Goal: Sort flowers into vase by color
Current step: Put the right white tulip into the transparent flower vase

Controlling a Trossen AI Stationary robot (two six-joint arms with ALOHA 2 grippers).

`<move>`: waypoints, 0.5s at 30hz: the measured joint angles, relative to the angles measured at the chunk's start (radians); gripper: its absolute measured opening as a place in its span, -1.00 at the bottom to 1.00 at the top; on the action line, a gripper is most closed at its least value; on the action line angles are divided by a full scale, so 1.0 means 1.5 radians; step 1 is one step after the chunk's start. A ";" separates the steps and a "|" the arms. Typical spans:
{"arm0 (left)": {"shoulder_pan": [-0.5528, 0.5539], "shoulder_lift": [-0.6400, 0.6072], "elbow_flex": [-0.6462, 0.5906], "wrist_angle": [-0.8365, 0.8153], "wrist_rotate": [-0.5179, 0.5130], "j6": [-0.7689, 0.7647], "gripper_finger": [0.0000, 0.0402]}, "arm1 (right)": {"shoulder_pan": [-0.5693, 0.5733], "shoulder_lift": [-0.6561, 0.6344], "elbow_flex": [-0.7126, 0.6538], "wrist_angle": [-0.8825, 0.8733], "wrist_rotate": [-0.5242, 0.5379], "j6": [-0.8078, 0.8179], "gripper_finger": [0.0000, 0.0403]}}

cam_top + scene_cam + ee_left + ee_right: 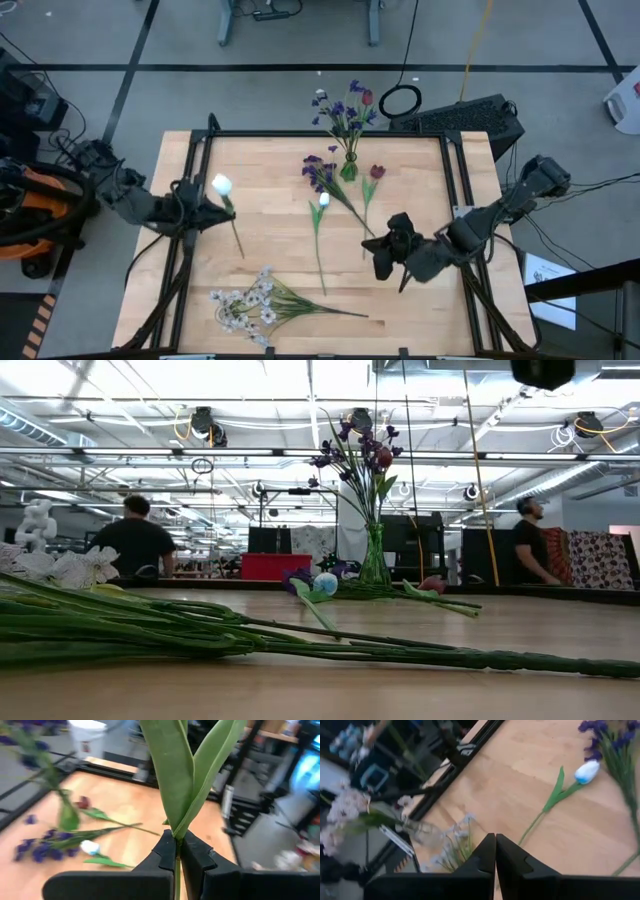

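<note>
The left gripper [177, 857] is clamping its fingers on a white-blossomed green-stemmed artificial flower [222, 186] while the right gripper [495, 851] is hovering closed and empty above the pale wooden desk [280, 250].

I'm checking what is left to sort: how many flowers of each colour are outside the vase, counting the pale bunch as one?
White: 2, the lying white bud and the held white bud in the left gripper
Purple: 1, the purple spray
Dark red: 1, the red bud
Pale: 1, the pale bunch
Total: 5
</note>
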 joint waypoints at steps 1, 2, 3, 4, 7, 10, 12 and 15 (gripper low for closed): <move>-0.021 0.000 0.000 0.000 0.000 0.000 -0.94 | 0.007 0.010 0.000 0.005 0.012 0.026 -0.98; -0.040 0.000 0.000 0.000 0.000 0.000 -0.94 | 0.011 0.022 0.000 0.012 0.020 0.049 -0.99; -0.060 -0.001 0.000 -0.001 0.000 0.000 -0.94 | 0.014 0.036 0.000 0.019 0.020 0.069 -0.99; -0.080 -0.001 0.000 -0.003 0.000 0.000 -0.94 | 0.016 0.050 0.000 0.021 0.017 0.091 -1.00; -0.135 -0.005 0.000 -0.037 -0.007 -0.014 -0.94 | 0.020 0.095 0.000 0.025 0.012 0.174 -0.99; -0.181 -0.012 0.000 -0.073 -0.022 -0.053 -0.94 | 0.025 0.141 0.000 0.049 0.002 0.240 -1.00; -0.212 -0.013 0.000 -0.072 -0.036 -0.065 -0.94 | 0.028 0.172 0.000 0.094 -0.004 0.264 -1.00; -0.255 -0.006 0.000 -0.058 -0.038 -0.066 -0.94 | 0.032 0.218 0.000 0.179 -0.003 0.271 -1.00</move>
